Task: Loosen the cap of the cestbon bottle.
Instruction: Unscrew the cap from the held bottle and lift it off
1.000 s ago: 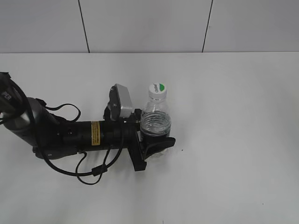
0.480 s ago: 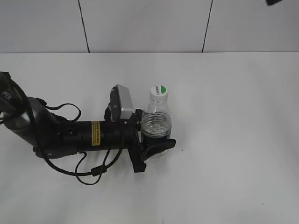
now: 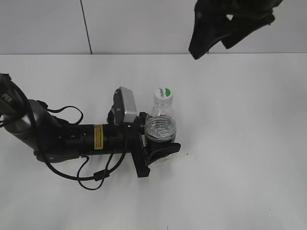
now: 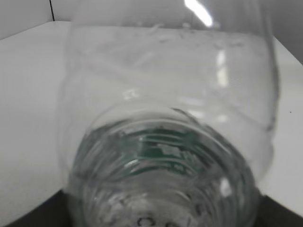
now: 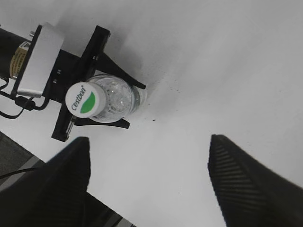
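Note:
The cestbon bottle stands upright on the white table, clear with its dark green label low down. Its white cap with a green patch is on top. My left gripper is shut on the bottle's lower body, reaching in from the left. The bottle fills the left wrist view. My right gripper hangs open and empty at the top, high above the table, right of the bottle. The right wrist view shows the cap, the bottle and open fingers from above.
The left arm's black body and cables lie across the table's left part. A tiled white wall stands behind the table's far edge.
My right gripper has come into the exterior view from the top right and moved left and down. The bottle and left gripper have stayed almost still.

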You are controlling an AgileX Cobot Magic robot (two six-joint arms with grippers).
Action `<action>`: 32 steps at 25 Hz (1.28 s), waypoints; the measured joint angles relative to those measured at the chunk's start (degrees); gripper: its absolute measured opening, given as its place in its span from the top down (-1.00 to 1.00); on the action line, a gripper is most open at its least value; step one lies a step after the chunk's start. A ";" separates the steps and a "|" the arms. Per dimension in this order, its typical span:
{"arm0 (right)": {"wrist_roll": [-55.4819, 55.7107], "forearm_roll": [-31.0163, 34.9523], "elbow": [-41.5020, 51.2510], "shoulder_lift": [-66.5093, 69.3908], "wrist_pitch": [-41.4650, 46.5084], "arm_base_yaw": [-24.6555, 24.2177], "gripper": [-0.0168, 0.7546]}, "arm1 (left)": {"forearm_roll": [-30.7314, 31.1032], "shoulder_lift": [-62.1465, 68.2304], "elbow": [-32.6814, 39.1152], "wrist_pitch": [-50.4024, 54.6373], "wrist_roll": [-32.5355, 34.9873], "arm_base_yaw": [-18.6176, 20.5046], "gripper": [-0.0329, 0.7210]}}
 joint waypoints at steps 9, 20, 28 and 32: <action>3.77 3.36 -1.56 6.35 0.10 1.90 -0.58 | 0.00 0.00 0.00 0.00 0.02 0.00 -0.15; 5.37 3.12 -4.59 11.77 0.09 7.58 -0.58 | 0.08 0.00 0.00 0.00 0.02 0.00 -0.15; 5.61 1.13 -4.59 13.07 0.09 8.62 -0.58 | 0.08 0.00 0.00 0.00 0.02 -0.04 -0.15; 5.66 0.01 -4.59 13.86 0.09 8.62 -0.58 | 0.08 0.00 0.00 0.00 0.02 -0.04 -0.15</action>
